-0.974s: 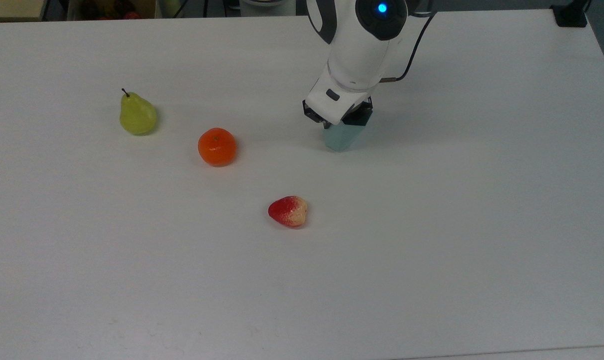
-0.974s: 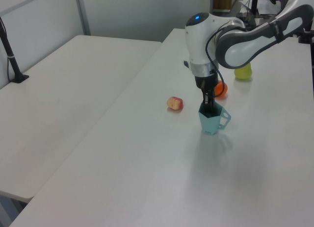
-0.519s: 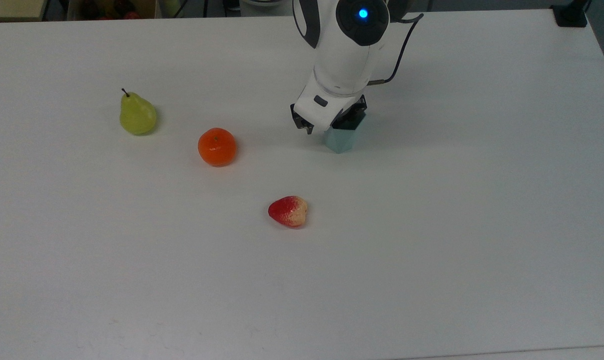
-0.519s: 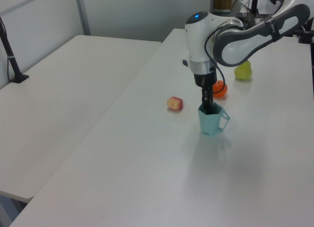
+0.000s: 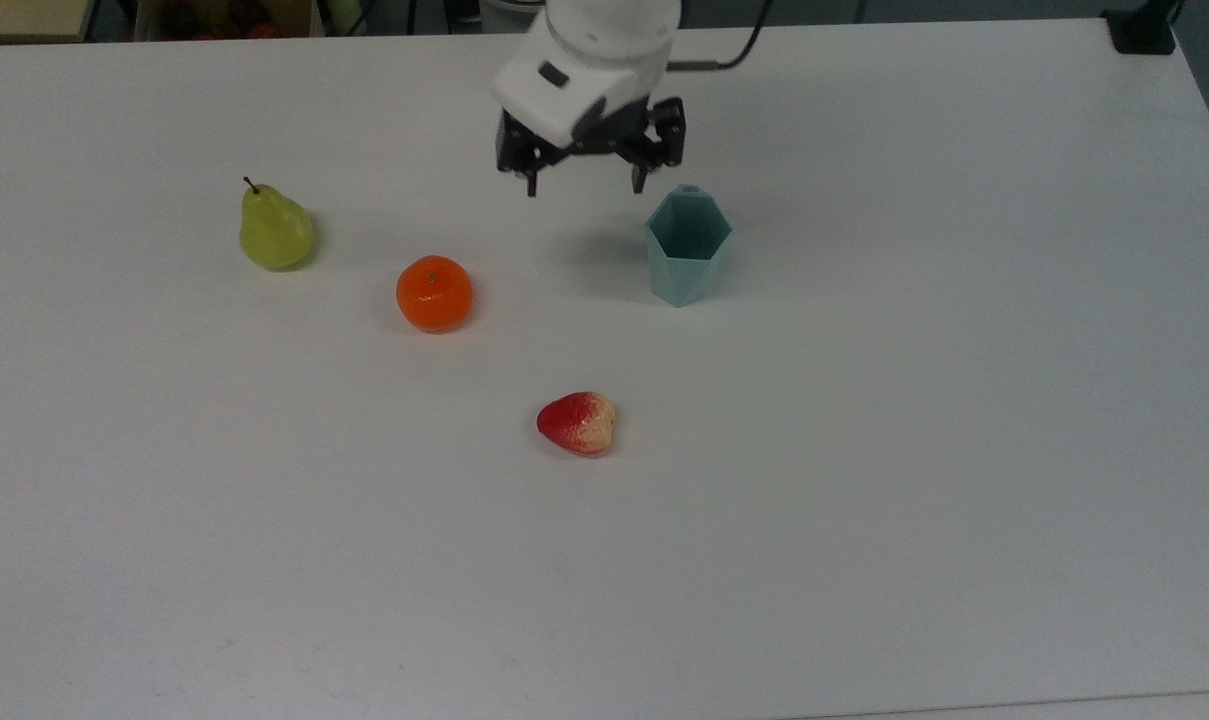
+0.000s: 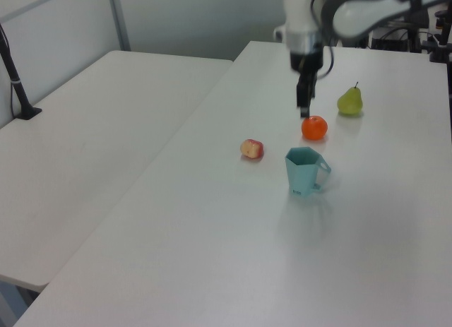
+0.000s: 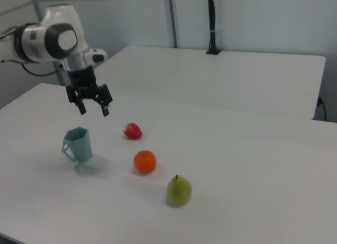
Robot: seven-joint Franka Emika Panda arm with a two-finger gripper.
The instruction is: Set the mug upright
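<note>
- One white robot arm [image 7: 50, 38] reaches over the white table [image 5: 864, 450], and its end points down at the tabletop.
- In the right view the arm comes in from the right view's left, bends at a round joint, and goes down to the gripper [image 7: 93, 110].
- In the top view the gripper [image 5: 585, 187] hangs above the table, to the top view's left of the mug [image 5: 687, 246].
- In the left view the gripper [image 6: 304, 111] is up in the air, above the orange [image 6: 314, 128] and farther back than the mug [image 6: 306, 171].
- Its two black fingers [image 7: 82, 108] are spread wide apart, with nothing between them.
- The gripper holds nothing and touches nothing.
- The pale blue mug [image 7: 78, 144] stands upright on the table with its open mouth facing up.
- Its rim has flat sides, and the cup gets thinner toward the bottom.
- Its handle sticks out to the left view's right.
- The mug stands alone, apart from the fruit.
- The orange [image 5: 434, 293] sits to the top view's left of the mug.
- A green pear [image 5: 275, 229] sits farther to the top view's left, past the orange.
- A red and cream strawberry [image 5: 577, 422] lies closer to the top view's bottom edge, between the orange and the mug.
</note>
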